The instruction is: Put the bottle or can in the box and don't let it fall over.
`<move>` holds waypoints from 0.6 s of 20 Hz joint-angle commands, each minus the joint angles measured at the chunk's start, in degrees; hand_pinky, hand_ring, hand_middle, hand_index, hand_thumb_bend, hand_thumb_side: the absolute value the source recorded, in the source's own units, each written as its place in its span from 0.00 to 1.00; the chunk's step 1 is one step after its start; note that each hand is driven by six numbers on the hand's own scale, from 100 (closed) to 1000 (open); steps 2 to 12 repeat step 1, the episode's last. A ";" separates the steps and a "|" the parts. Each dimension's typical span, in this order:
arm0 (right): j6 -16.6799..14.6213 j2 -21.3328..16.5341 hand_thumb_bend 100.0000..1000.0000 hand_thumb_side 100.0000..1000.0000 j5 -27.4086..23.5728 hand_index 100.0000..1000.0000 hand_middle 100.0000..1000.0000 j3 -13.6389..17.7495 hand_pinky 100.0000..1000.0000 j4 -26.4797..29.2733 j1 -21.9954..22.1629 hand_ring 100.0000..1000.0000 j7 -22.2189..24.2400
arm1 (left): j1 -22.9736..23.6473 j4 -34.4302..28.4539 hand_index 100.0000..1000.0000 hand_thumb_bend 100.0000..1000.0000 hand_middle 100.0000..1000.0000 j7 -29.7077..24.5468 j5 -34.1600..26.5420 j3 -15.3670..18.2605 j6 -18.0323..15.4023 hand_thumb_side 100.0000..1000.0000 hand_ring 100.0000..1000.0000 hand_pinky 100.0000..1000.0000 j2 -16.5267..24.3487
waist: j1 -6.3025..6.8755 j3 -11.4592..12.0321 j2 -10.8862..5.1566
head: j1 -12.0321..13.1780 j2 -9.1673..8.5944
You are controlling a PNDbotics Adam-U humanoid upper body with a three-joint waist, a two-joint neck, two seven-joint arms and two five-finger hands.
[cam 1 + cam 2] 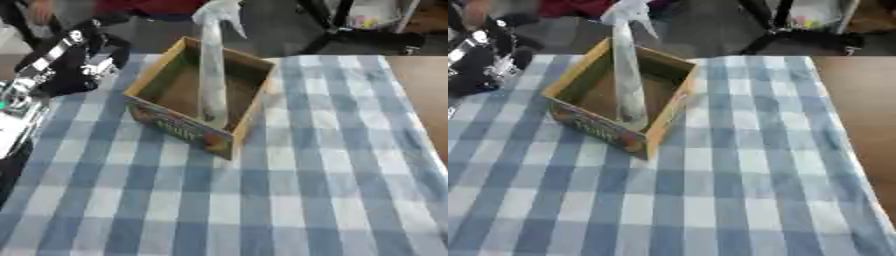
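Already the tall pale spray bottle (211, 70) stands upright in the open cardboard box (166, 117); the left hand (83, 60), fingers unclear, should withdraw leftward without brushing it.

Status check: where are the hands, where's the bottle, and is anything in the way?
Left hand beside the box, off the bottle, fingers unclear. Right hand out of view. Spray bottle upright inside box. Nothing blocking on checked cloth.
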State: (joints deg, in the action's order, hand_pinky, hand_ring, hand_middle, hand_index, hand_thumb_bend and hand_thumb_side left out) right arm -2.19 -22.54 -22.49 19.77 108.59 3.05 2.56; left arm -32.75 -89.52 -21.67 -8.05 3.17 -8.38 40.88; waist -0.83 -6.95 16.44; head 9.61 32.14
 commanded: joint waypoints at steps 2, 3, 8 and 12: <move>-0.58 -2.20 0.00 0.67 -0.67 1.00 1.00 0.71 0.83 0.94 0.05 0.98 0.00 | 1.85 -3.91 0.98 0.07 0.97 1.38 -1.74 1.95 0.46 0.47 0.78 1.00 2.86 | -0.16 0.32 -1.41 | -0.33 -0.03; -0.58 -2.20 0.00 0.67 -0.67 1.00 1.00 0.71 0.83 0.94 0.05 0.98 0.00 | 1.85 -3.91 0.98 0.07 0.97 1.38 -1.74 1.95 0.46 0.47 0.78 1.00 2.86 | -0.16 0.32 -1.41 | -0.33 -0.03; -0.58 -2.20 0.00 0.67 -0.67 1.00 1.00 0.71 0.83 0.94 0.05 0.98 0.00 | 1.85 -3.91 0.98 0.07 0.97 1.38 -1.74 1.95 0.46 0.47 0.78 1.00 2.86 | -0.16 0.32 -1.41 | -0.33 -0.03; -0.58 -2.20 0.00 0.67 -0.67 1.00 1.00 0.71 0.83 0.94 0.05 0.98 0.00 | 1.85 -3.91 0.98 0.07 0.97 1.38 -1.74 1.95 0.46 0.47 0.78 1.00 2.86 | -0.16 0.32 -1.41 | -0.33 -0.03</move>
